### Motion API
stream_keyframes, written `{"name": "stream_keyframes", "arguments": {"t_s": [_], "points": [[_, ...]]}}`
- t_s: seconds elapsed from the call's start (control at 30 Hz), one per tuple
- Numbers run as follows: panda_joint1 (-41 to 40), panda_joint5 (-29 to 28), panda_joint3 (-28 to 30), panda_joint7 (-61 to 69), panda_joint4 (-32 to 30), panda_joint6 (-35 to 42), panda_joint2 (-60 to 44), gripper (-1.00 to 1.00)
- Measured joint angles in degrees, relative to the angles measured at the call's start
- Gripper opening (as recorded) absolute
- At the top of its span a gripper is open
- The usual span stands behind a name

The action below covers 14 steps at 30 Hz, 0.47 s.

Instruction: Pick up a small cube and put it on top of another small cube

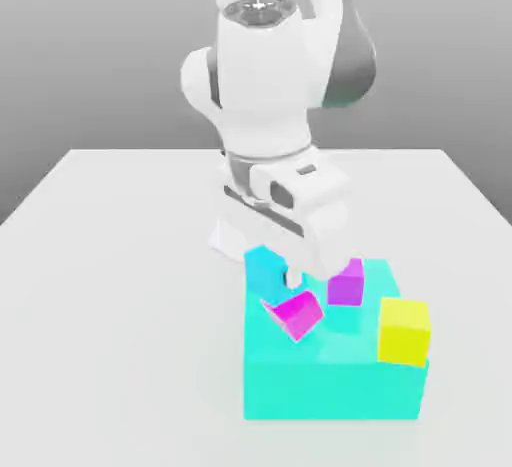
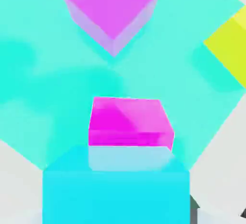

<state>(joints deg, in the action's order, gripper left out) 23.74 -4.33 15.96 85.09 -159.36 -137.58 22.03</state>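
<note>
Nearest the exterior camera sits a large turquoise block on a white table. On its top, a yellow cube rests at the near right, a purple cube farther back, and a tilted magenta cube toward the left. The white gripper, narrowed, grips a small cyan cube just beside the magenta one.
</note>
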Motion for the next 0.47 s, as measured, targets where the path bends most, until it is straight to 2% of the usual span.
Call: {"name": "stream_keyframes", "arguments": {"t_s": [0.17,0.33,0.37,0.47], "points": [[7.06,-4.12,-3.75,11.05,-4.38,5.18,9.56,-1.0],[9.23,-5.1,-2.93,13.79,-8.49,-4.59,3.8,-1.0],[9.31,-5.16,-2.75,13.86,-8.97,-6.28,2.58,1.0],[9.3,-5.16,-2.75,13.86,-8.97,-6.28,2.58,1.0]]}}
